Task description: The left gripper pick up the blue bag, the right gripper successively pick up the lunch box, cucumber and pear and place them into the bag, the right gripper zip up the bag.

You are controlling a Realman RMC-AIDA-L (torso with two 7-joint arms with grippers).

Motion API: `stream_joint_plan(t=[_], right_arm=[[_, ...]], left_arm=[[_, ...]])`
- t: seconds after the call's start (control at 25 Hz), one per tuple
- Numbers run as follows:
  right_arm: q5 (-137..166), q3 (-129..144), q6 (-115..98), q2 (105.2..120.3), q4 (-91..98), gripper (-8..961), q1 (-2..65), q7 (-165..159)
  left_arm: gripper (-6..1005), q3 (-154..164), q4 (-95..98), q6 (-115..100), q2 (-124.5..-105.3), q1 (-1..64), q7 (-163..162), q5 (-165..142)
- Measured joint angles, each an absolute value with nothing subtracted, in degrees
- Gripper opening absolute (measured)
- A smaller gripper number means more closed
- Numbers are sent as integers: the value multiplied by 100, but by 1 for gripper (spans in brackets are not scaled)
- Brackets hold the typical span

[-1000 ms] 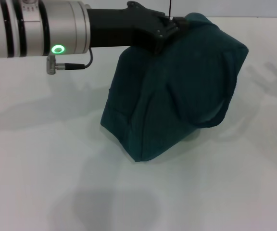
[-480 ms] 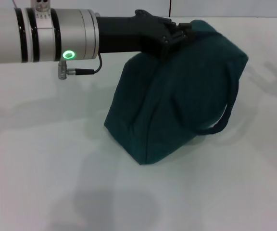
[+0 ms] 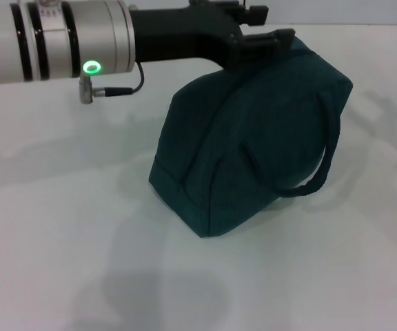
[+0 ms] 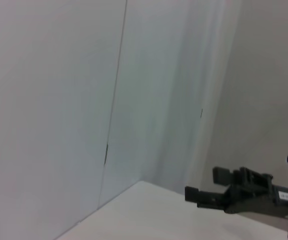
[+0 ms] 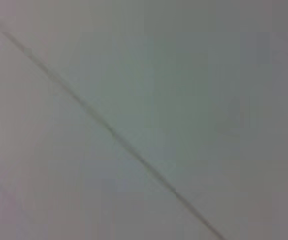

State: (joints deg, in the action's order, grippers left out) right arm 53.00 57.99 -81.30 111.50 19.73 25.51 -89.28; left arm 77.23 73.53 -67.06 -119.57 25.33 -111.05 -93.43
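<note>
A plain white table carries the scene; the left wrist view shows pale wall panels meeting at a corner behind it. One dark teal-blue fabric bag sits on the table, its loop handle drooping on the near side. The black two-fingered left hand, fingers apart, hovers at the bag's top edge. No lettering is readable. A second black hand shows far off in the left wrist view; its fingers are apart.

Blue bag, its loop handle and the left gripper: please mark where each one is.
blue bag [image 3: 253, 138], head view, on its broad front side.
loop handle [image 3: 326, 162], head view, on the hanging strap.
left gripper [image 3: 267, 29], head view, between its fingertips above the bag's top.
</note>
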Motion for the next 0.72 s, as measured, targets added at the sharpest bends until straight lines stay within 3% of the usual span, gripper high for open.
stream_joint_plan(t=[0.24, 0.4, 0.72], right_arm=[[5982, 5801, -8892, 11146, 2490, 885, 2611, -8451], [6446, 5800, -9486, 11229, 2919, 885, 2678, -8120], [7668, 5814, -9965, 11484, 3592, 885, 2797, -7488]], left_arm=[[581, 6881, 7279, -7265, -11937, 2631, -11138, -9055], [713, 6181, 7001, -7830, -11911, 2819, -11152, -8944], [766, 5224, 6047, -9418, -11727, 2926, -10532, -8902]])
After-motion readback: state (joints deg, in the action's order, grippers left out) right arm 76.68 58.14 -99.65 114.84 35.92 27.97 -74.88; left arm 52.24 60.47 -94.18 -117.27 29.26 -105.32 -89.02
